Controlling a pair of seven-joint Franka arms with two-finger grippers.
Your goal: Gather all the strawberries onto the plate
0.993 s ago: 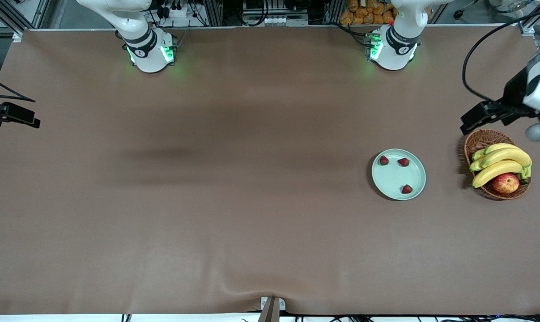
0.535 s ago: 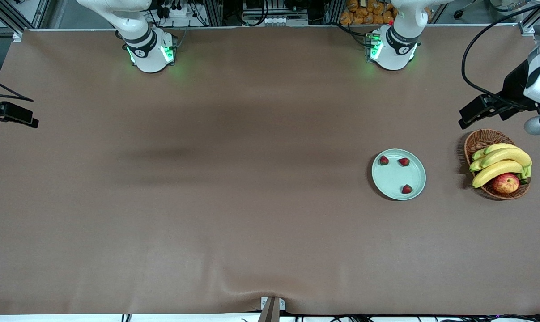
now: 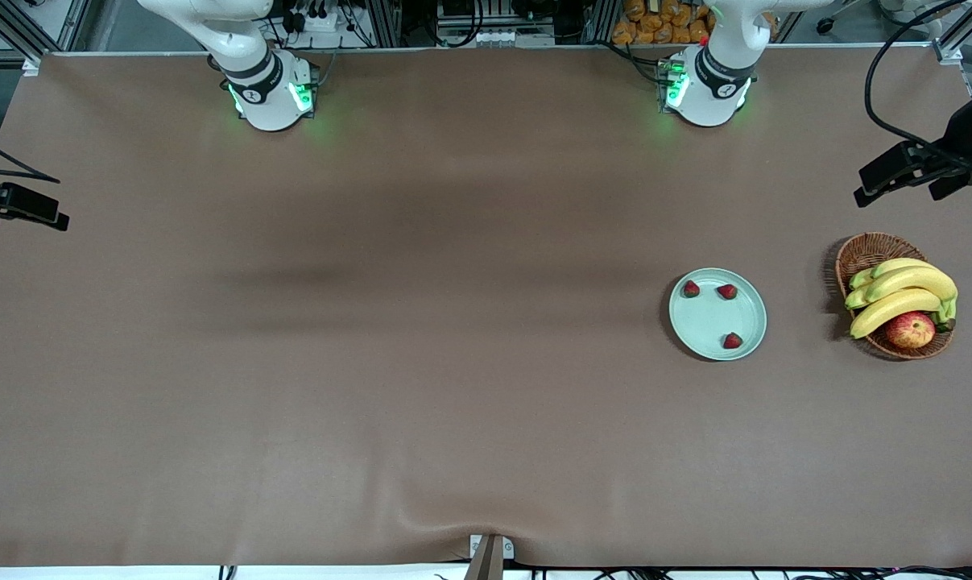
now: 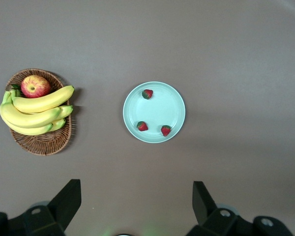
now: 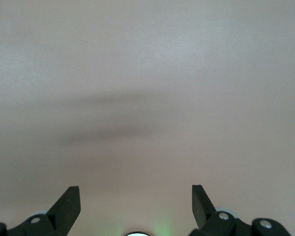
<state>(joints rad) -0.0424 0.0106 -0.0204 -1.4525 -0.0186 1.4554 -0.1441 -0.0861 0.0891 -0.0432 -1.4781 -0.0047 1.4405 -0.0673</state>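
Observation:
Three small red strawberries (image 3: 691, 288) (image 3: 726, 292) (image 3: 732, 341) lie in the pale mint-green plate (image 3: 707, 318), toward the left arm's end of the table. In the left wrist view the strawberries (image 4: 147, 94) (image 4: 142, 126) (image 4: 165, 131) lie apart from each other in the plate (image 4: 160, 110). My left gripper (image 4: 136, 189) is open and empty, high over bare table near the plate and basket. Its hand (image 3: 920, 165) shows at the edge of the front view. My right gripper (image 5: 136, 189) is open and empty, high over bare table at the right arm's end.
A brown wicker basket (image 3: 864, 250) stands beside the plate at the left arm's end. It holds bananas (image 3: 904, 290) and a red-yellow apple (image 3: 910, 329). The basket also shows in the left wrist view (image 4: 39, 147). A brown cloth covers the table.
My left hand has drawn away from over the basket, toward the left arm's edge of the table. The strawberries, plate and right arm have not moved.

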